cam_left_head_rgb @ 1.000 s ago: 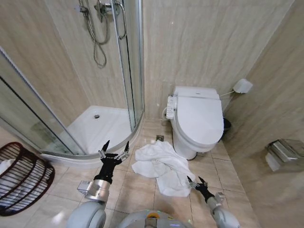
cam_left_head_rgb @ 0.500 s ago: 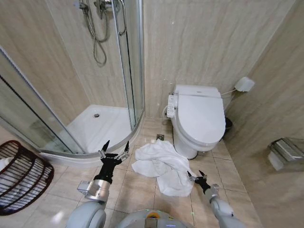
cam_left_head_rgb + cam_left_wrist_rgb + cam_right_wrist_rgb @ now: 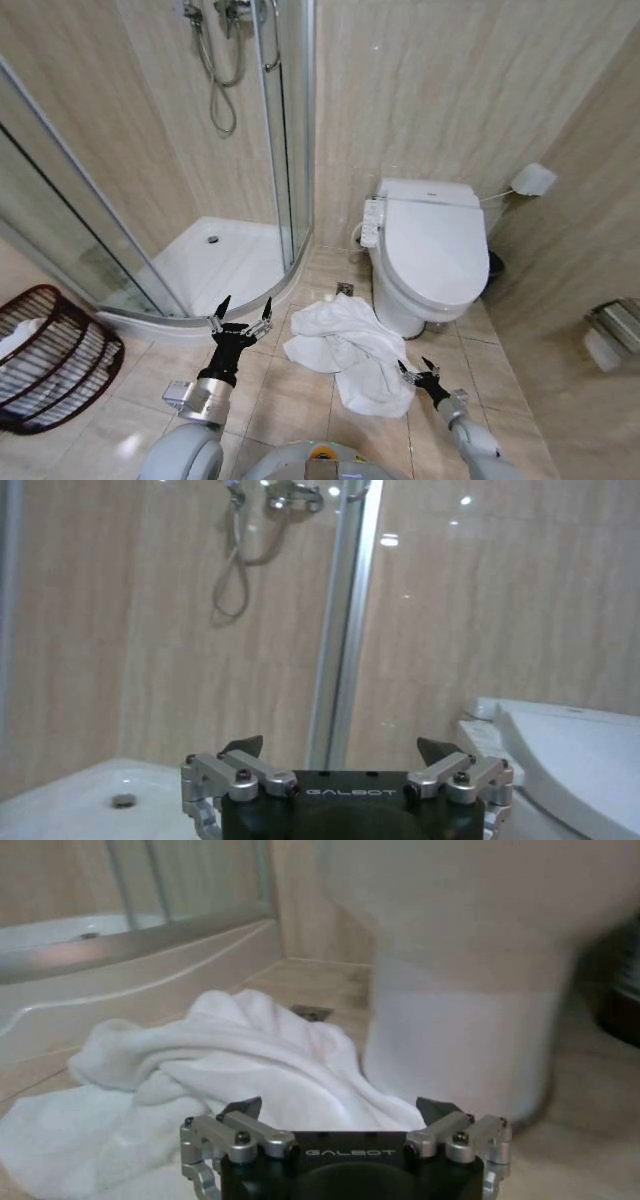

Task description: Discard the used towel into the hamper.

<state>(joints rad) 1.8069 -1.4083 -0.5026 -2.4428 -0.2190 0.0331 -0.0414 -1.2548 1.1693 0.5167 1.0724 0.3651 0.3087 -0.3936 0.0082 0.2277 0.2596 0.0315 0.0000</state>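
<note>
We face a tiled bathroom corner. Largest is the glass shower enclosure (image 3: 215, 190) with its white tray, filling the far left of the floor (image 3: 290, 400). Next comes the white toilet (image 3: 432, 250), lid down, against the back wall on the right. At the left edge of the floor stands the hamper (image 3: 50, 355) — a reddish-brown ribbed basket with see-through sides, upright so its opening faces up, something white inside it; it is well apart from both arms.

The towel (image 3: 350, 345), white and crumpled, lies on the floor between the shower tray's curved kerb and the toilet base, just beside the toilet foot.

Our left gripper (image 3: 240, 320) is raised above the floor near the kerb, to the left of the towel, fingers spread wide and holding nothing. Our right gripper (image 3: 418, 373) sits low at the towel's near right edge — fingers spread too, empty; the right wrist view shows the cloth directly ahead of it.
</note>
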